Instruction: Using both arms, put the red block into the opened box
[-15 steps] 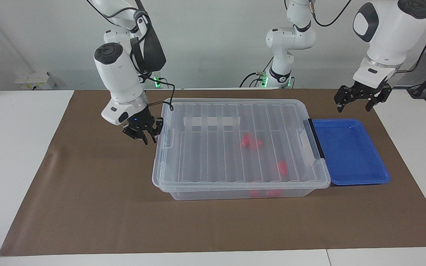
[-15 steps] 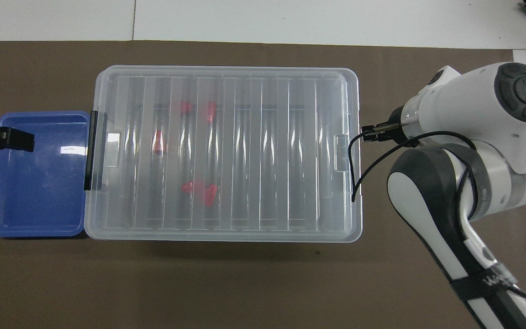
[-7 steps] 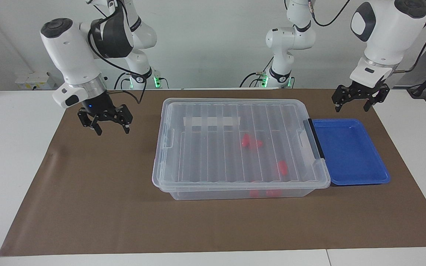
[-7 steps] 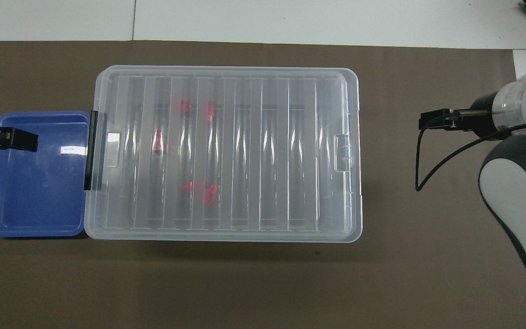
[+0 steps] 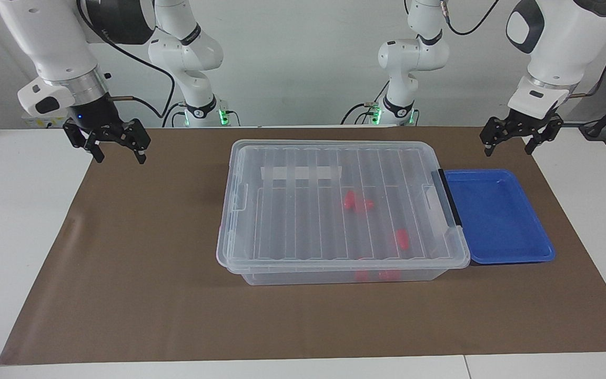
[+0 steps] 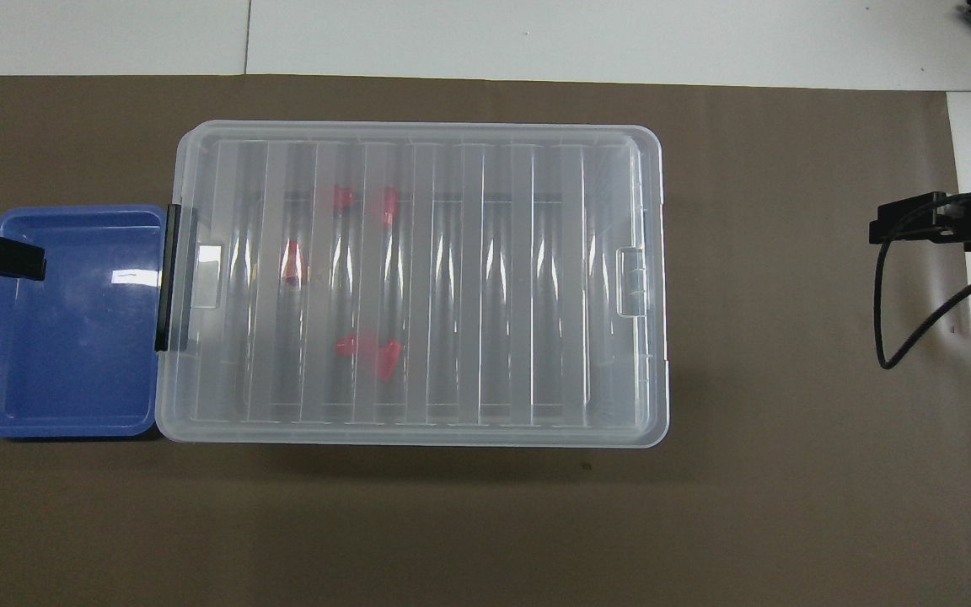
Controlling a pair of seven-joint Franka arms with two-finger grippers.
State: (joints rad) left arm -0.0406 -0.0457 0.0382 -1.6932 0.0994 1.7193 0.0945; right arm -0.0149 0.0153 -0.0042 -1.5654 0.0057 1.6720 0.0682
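Your right gripper hangs with its fingers spread and nothing between them, raised over the brown mat at the right arm's end of the table, well apart from the box. Your left gripper is likewise released and empty, up over the mat just beside the blue tray, at the edge of the tray farther from the box.

Between them the box sits with its ribbed clear lid down flat on it, the black bar touching the tray. Several red blocks show through the lid, so they are already inside; the tray holds nothing.

By my reading, the placing and closing look done and both arms wait clear. If you want another block in, the next move calls for lifting the lid by its end tabs with both grippers first, but I see no block left outside the box.

Against a second ago: the right gripper was raised near the box's end tab and has pulled away and up to the mat's edge, opening as it went. The left gripper has barely shifted. Box, blocks and tray lie unchanged.
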